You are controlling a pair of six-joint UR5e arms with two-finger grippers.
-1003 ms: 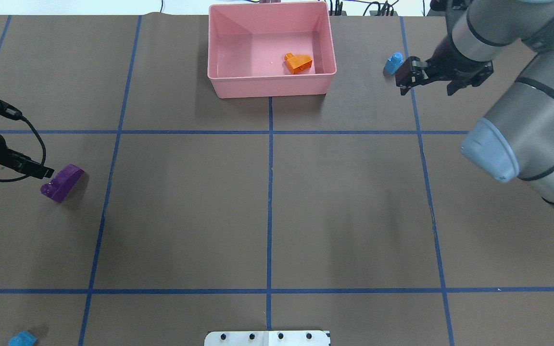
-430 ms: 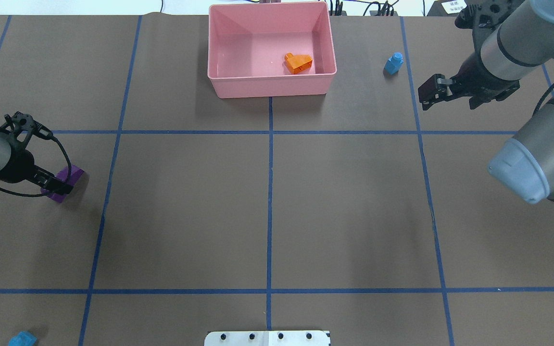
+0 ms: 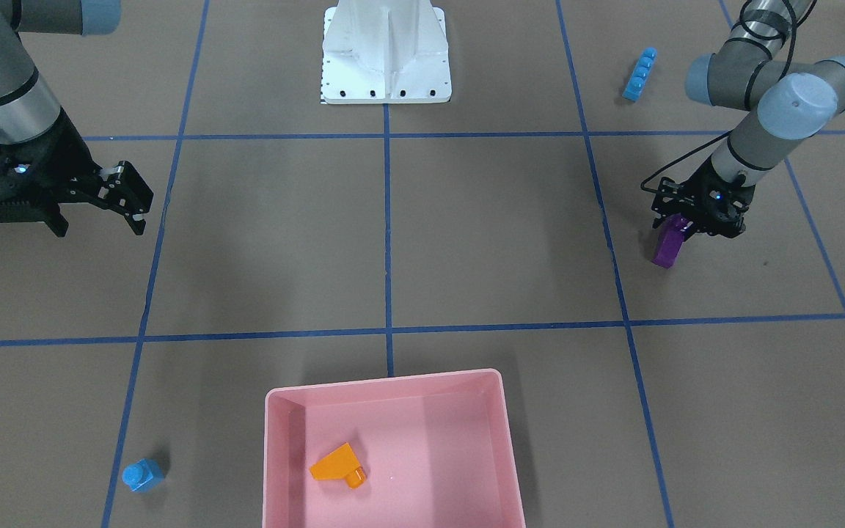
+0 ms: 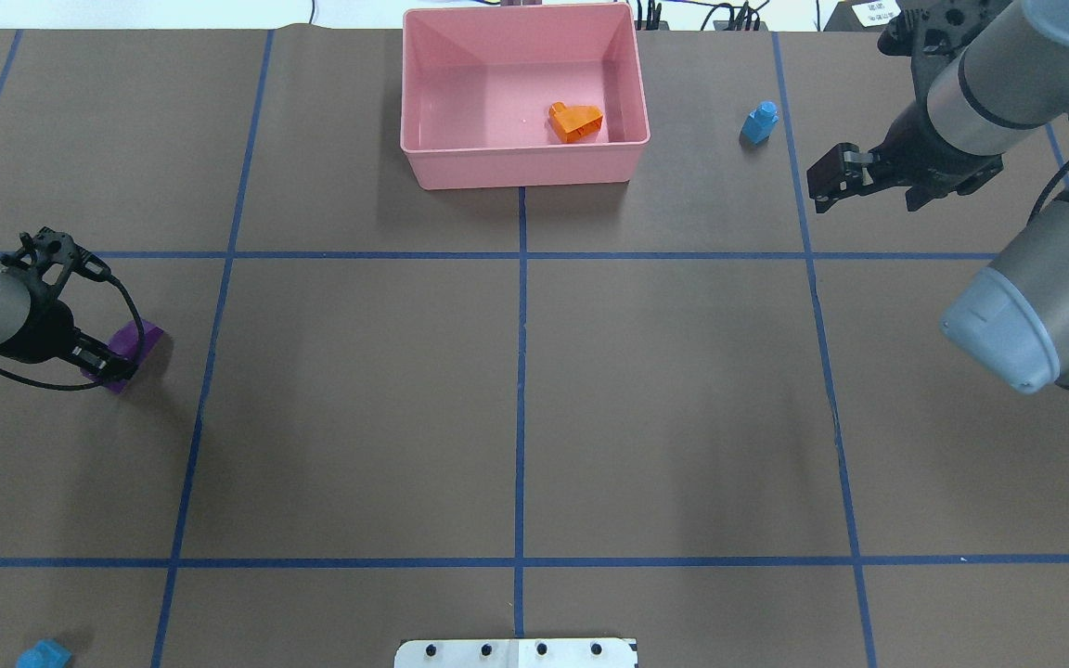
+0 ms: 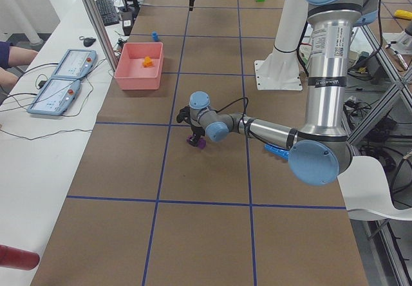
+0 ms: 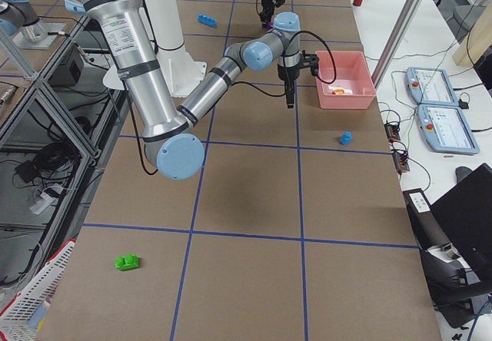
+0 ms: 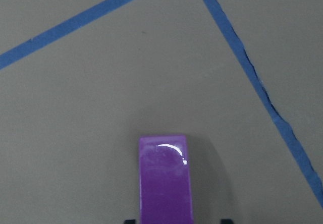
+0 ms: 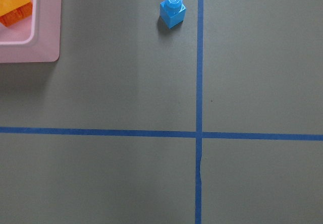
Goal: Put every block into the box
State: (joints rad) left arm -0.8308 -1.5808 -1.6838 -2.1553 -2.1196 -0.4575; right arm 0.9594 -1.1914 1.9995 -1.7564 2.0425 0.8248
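The purple block [image 4: 131, 339] lies on the table at the left. My left gripper [image 4: 106, 364] is low over it and open. In the left wrist view the block [image 7: 165, 178] sits between the two fingertips [image 7: 130, 220] with a gap on its right side. My right gripper [image 4: 830, 181] is open and empty, hovering right of and nearer than the small blue block [image 4: 761, 122]. The orange sloped block [image 4: 575, 121] lies in the pink box [image 4: 525, 172]. The long blue block [image 3: 639, 73] lies near the robot's left side. The green block [image 6: 127, 262] lies far off on the right.
The white metal base [image 3: 386, 51] stands at the table's near middle edge. Blue tape lines divide the brown table into squares. The box's corner [image 8: 30, 50] and the small blue block [image 8: 172, 9] show in the right wrist view.
My left gripper has moved right and down onto the purple block. My right gripper has pulled back from the small blue block, to the right and nearer the robot.
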